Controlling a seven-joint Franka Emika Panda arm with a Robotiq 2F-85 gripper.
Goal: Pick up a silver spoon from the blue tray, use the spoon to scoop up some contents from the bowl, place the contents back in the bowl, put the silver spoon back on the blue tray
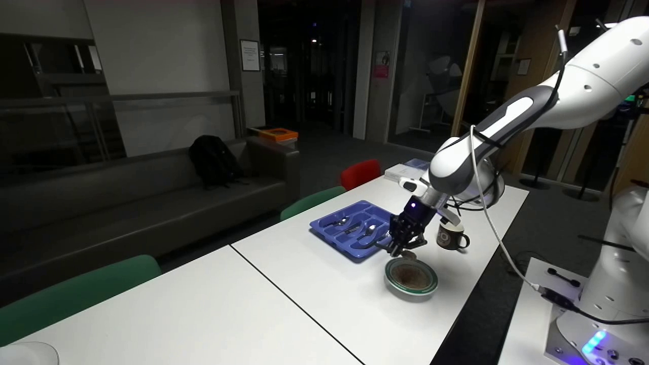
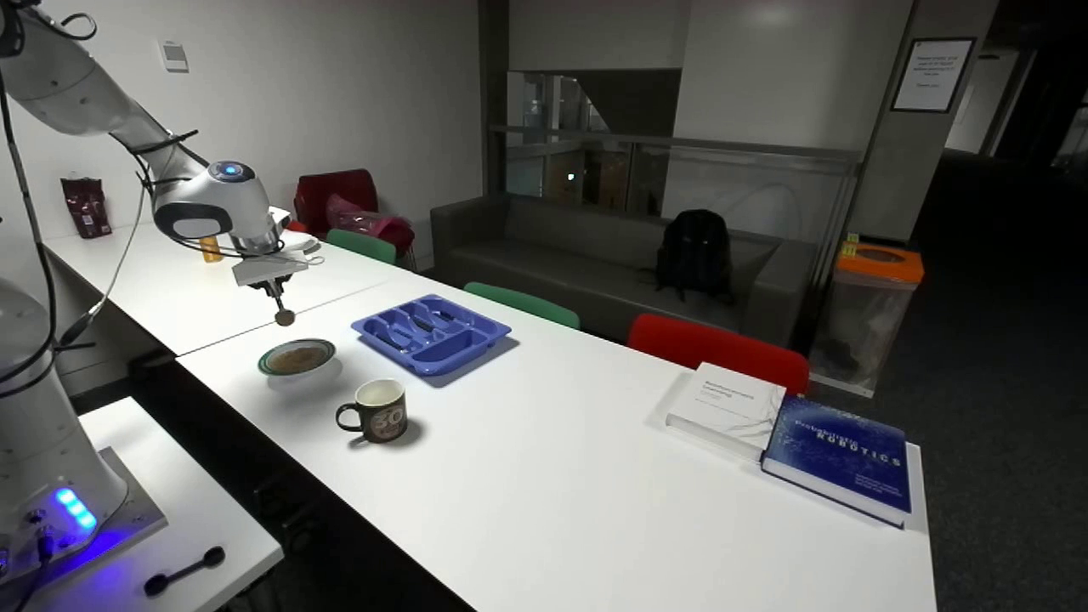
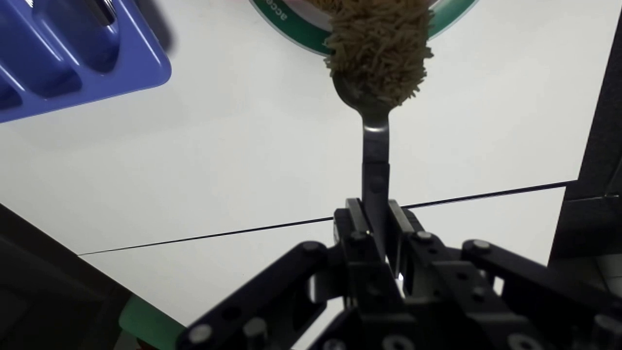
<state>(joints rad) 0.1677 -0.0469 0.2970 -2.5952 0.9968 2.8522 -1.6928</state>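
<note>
So I've got the black two-finger gripper coming up from the bottom of the wrist view, pinched on the dark handle of the silver metal spoon, which points at the top edge just right of centre. Its head carries a proper heap of thin tan rice-like grains, and in that view the heap overlaps the green-and-white rim of the small round shallow bowl. In an exterior view the spoon's head hangs left of centre, clearly apart from the bowl below it, and I can see more tan filling in the bowl itself. The flat blue plastic tray with divided compartments pokes into the upper left of my wrist view; it sits near the bowl, not touching, with some silver cutlery in its slots. There's also a dark mug with a handle standing upright on the white table, plus a blue hardback book and a white book side by side toward the lower right of that exterior view.
</note>
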